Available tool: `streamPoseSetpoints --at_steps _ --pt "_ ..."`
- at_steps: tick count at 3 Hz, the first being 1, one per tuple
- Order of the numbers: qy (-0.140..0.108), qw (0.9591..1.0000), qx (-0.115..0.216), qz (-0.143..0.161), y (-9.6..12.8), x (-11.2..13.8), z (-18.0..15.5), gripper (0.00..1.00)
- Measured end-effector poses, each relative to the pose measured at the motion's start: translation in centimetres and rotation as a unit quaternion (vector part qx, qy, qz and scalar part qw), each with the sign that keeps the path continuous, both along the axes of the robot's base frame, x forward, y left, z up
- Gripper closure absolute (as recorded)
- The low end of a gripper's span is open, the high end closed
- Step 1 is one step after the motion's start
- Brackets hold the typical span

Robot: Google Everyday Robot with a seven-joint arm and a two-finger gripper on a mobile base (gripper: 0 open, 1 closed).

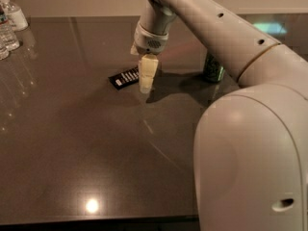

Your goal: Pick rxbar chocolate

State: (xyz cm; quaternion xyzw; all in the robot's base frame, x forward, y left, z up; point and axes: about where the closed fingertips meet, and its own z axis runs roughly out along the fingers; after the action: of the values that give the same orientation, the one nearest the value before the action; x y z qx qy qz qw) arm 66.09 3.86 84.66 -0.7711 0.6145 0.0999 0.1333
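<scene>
Gripper (146, 84): low over worktop (96, 143), at the right end of the rxbar chocolate (124, 78)
Jaws: spread or together, cannot tell
Green can (213, 71): farther right

On the dark table (96, 153), a green can (213, 70) stands right of the mid-table gripper (146, 86), bottles (8, 32) at the far-left corner.
</scene>
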Motion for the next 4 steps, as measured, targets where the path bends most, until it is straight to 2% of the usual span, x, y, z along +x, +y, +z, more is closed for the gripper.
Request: streamPoseSetpoints --at_steps 2,3,4 --pt "0.017 0.9997 -0.007 0.014 1.7 0.5 -0.9 0.00" --pt "0.020 0.9996 -0.011 0.018 2.1 0.6 -1.2 0.18" --pt "0.023 0.9994 -0.016 0.019 2.2 0.6 -1.4 0.41"
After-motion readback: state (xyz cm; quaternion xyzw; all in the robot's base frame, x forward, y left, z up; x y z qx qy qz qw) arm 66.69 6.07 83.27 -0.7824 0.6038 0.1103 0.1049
